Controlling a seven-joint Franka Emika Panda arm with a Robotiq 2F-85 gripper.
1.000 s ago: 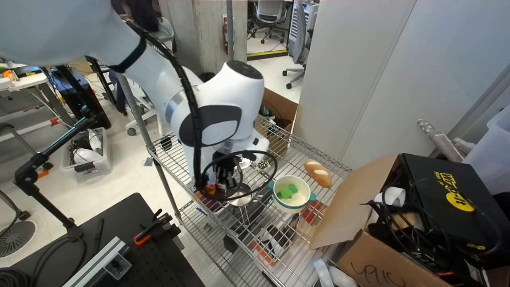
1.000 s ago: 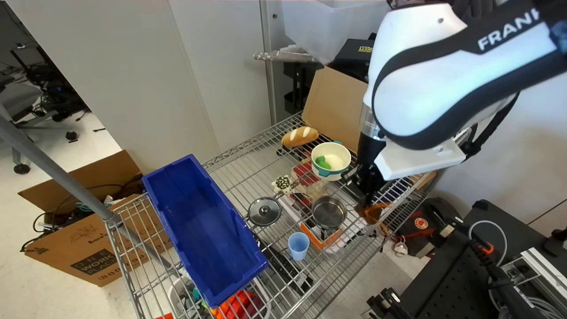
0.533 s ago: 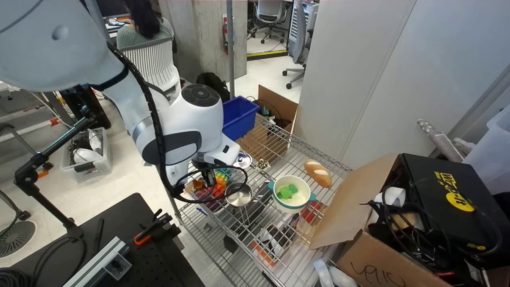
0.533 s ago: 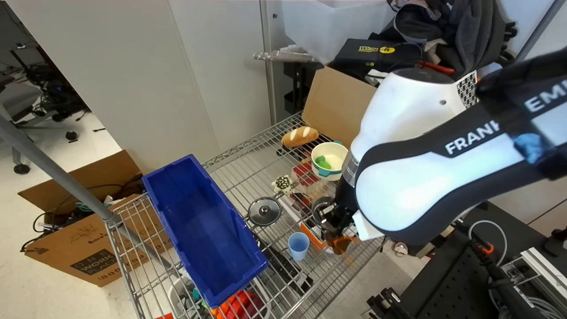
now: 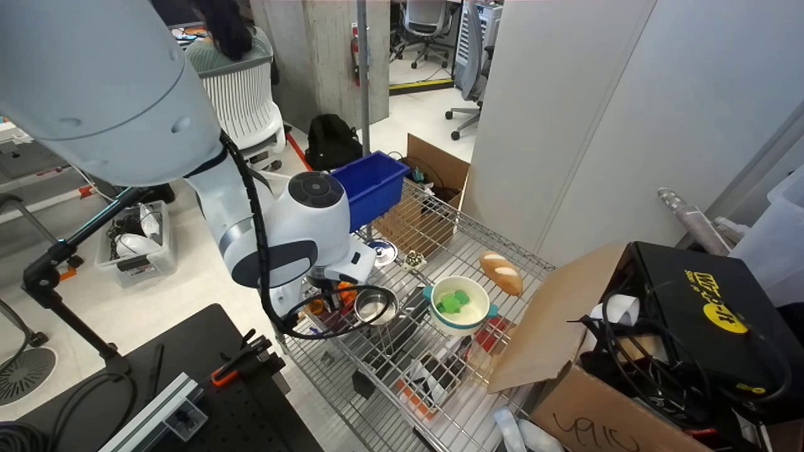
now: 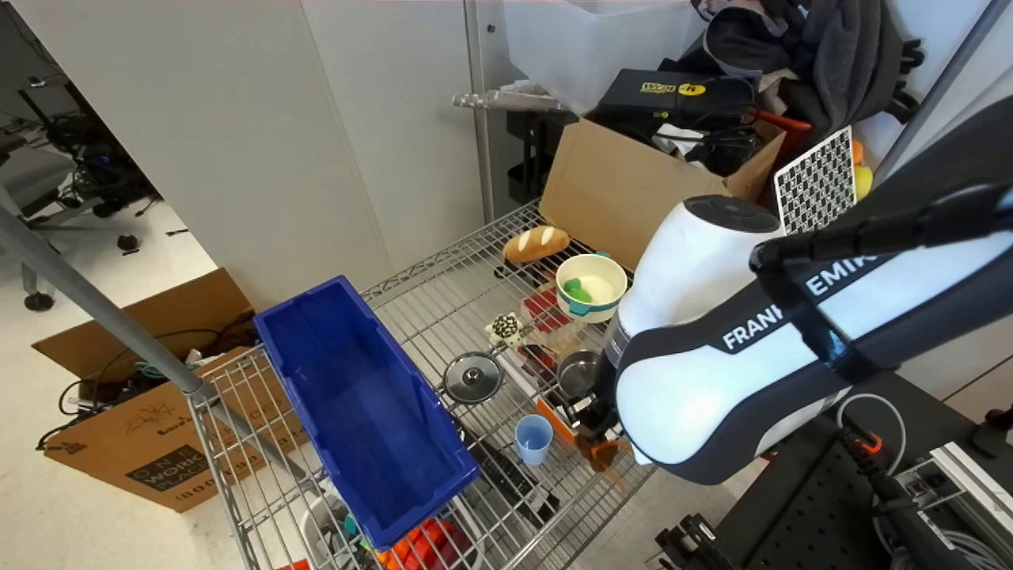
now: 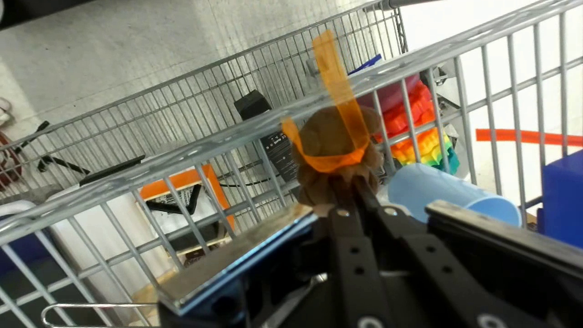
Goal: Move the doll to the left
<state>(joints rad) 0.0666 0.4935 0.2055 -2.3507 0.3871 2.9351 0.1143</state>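
The doll is a small brown plush figure with an orange ribbon. In the wrist view the doll point(image 7: 319, 134) sits at the tips of my gripper point(image 7: 348, 182), whose two fingers are close together on its body. The doll point(image 6: 595, 451) also shows in an exterior view, hanging below my gripper point(image 6: 587, 419) near the wire shelf's edge, between the blue cup and the white arm. In an exterior view point(image 5: 316, 306) only a bit of its orange shows beside the gripper. Whether the doll touches the shelf I cannot tell.
A light blue cup point(image 6: 533, 439) stands close beside the doll, with a steel pan point(image 6: 576, 376) behind. A pot lid point(image 6: 472, 378), a spotted toy point(image 6: 504, 328), a cream pot point(image 6: 589, 309), a bread loaf point(image 6: 536, 244) and a blue bin point(image 6: 364, 404) are on the wire shelf point(image 7: 273, 116).
My gripper has carried the doll across the shelf, past the steel pan towards the blue cup. Over the last half second it has mostly come lower.
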